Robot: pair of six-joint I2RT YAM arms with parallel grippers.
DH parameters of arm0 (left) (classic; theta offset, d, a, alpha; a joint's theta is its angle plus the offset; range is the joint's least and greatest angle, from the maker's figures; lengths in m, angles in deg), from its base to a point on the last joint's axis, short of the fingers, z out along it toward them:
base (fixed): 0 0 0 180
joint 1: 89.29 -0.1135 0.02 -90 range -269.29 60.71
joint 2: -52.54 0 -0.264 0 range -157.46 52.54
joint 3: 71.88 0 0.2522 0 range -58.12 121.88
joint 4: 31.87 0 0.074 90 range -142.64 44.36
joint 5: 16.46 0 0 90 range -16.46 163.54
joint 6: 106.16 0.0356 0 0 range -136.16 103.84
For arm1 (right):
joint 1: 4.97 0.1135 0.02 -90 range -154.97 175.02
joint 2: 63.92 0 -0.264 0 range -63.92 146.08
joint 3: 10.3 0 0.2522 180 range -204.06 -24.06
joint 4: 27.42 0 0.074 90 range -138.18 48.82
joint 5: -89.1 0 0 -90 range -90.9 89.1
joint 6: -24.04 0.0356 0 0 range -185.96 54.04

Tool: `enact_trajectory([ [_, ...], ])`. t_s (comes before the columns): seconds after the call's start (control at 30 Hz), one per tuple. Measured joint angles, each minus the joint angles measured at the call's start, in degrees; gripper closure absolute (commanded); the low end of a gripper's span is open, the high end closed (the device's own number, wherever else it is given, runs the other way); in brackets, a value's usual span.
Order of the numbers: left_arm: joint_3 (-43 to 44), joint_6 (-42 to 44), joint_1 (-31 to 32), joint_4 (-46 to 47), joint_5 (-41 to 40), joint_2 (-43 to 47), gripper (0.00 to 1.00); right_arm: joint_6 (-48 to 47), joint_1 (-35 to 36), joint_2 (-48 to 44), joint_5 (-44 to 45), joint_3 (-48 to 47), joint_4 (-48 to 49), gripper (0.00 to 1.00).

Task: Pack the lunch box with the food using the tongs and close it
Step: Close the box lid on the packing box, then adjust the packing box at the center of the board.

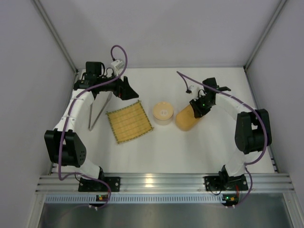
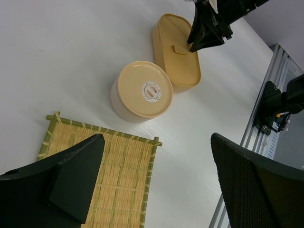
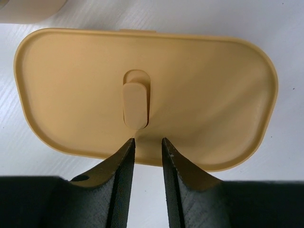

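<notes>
The tan-orange lunch box point(image 1: 185, 120) lies right of centre with its flat lid point(image 3: 199, 90) on it. My right gripper point(image 1: 197, 108) hovers over the lid, its jaws a narrow gap apart. The fingertips point(image 3: 129, 142) sit just short of the lid's small centre tab point(image 3: 135, 104), and nothing is between them. From the left wrist the box point(image 2: 167, 35) shows under that gripper. The silver tongs point(image 1: 92, 123) lie on the table left of the mat. My left gripper point(image 1: 127, 89) hangs wide open above the mat's far corner, empty point(image 2: 161, 190). The food is out of view.
A square woven bamboo mat point(image 1: 129, 121) lies left of centre point(image 2: 118, 175). A round cream container with a tan lid point(image 1: 163, 113) stands between the mat and the lunch box point(image 2: 142, 90). Grey walls close off the sides and an aluminium rail point(image 1: 156, 183) runs along the near edge.
</notes>
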Motion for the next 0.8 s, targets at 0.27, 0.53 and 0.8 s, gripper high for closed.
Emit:
enact_trajectory([
  [0.27,-0.39,0.0,0.0,-0.02,0.0,0.0,0.02,2.93,-0.11,-0.28,-1.01,-1.81,-3.87,0.62],
  [0.53,-0.5,-0.02,0.0,0.0,0.0,0.0,0.02,13.18,-5.53,-8.94,-3.28,-3.28,-3.26,0.61],
  [0.8,-0.68,-0.02,-0.02,0.02,-0.13,0.0,0.02,23.39,-9.81,-12.76,1.11,-0.72,-2.03,0.55],
])
